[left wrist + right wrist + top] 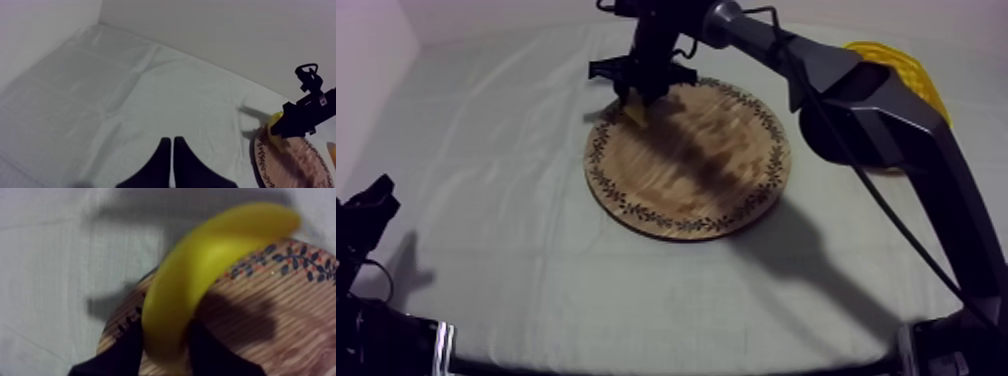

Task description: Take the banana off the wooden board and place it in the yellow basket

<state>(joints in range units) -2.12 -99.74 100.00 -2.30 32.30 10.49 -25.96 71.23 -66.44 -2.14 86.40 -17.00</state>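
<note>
Right jaws around banana over board

Banana at wooden board rim
Curved and yellow, over the patterned edge; yellow basket sits apart at the counter's far right.

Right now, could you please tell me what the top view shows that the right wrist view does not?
Top view adds the yellow basket behind the right arm, the whole wooden board and the left arm low at that view's left edge. Right wrist view adds the right jaws open round the banana's lower end, close up. Both share the banana at the board's patterned rim, over the grey-white cloth.
</note>
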